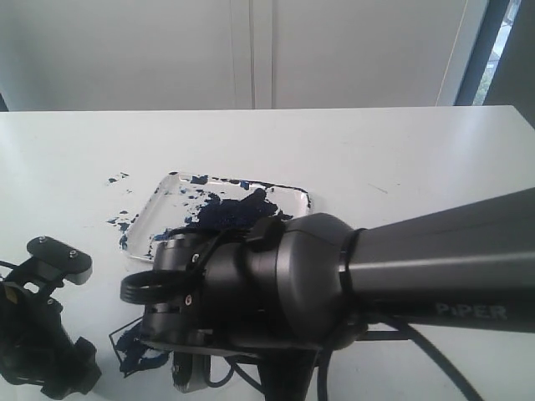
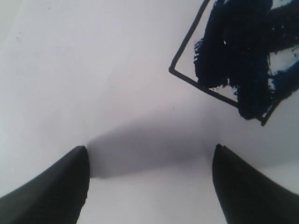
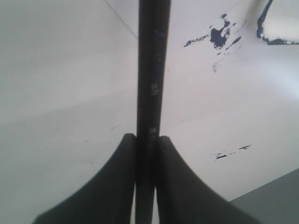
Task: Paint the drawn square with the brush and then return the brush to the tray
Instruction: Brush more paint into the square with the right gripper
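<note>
Table: we see a flat white tabletop [image 1: 401, 159], bare under and between the left gripper's fingers [image 2: 46, 186] and spreading to both sides of the right gripper's fingers [image 3: 187, 186].
Shadow: a soft grey shadow [image 2: 149, 149] lies just ahead of the left fingertips, spanning their gap.
Splatters: dark blue paint splatters [image 3: 218, 35] dot the tabletop well ahead of the right fingers; smaller dark flecks [image 3: 231, 151] sit near one finger.
Wall: pale flat wall panels [image 1: 251, 50] with a vertical seam, far beyond all fingers.
Window: a dark-framed window strip [image 1: 487, 46], equally far off.
</note>
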`<state>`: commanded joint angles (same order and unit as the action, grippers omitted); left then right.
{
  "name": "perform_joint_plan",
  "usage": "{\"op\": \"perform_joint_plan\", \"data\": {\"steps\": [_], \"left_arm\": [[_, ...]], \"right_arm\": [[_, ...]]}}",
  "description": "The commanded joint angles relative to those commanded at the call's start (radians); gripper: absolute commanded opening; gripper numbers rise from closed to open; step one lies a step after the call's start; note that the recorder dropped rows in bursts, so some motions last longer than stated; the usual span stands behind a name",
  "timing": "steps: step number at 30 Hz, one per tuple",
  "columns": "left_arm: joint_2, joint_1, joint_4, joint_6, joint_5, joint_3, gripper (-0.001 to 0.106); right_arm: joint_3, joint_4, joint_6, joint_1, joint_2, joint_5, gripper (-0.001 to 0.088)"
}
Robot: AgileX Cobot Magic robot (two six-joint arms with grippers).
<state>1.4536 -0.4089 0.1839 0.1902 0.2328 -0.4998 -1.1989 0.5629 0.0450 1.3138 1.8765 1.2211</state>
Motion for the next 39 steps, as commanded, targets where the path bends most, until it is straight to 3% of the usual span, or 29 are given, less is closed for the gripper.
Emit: {"op": "perform_joint_plan", "data": {"steps": [15, 30, 39], "left_arm": [[0.000, 0.000, 0.000, 0.000, 0.006, 0.000, 0.075], [0.000, 0.000, 0.000, 0.000, 0.010, 0.000, 0.075], [0.000, 0.000, -0.004, 0.000, 0.006, 0.000, 0.075]], "right_arm": [[0.002, 0.016, 0.000, 0.004, 0.000, 0.000, 0.0000], [0.004, 0.048, 0.017, -0.058, 0.000, 0.000, 0.0000], [0.004, -0.020, 0.043, -0.056, -0.017, 0.000, 0.0000]]}}
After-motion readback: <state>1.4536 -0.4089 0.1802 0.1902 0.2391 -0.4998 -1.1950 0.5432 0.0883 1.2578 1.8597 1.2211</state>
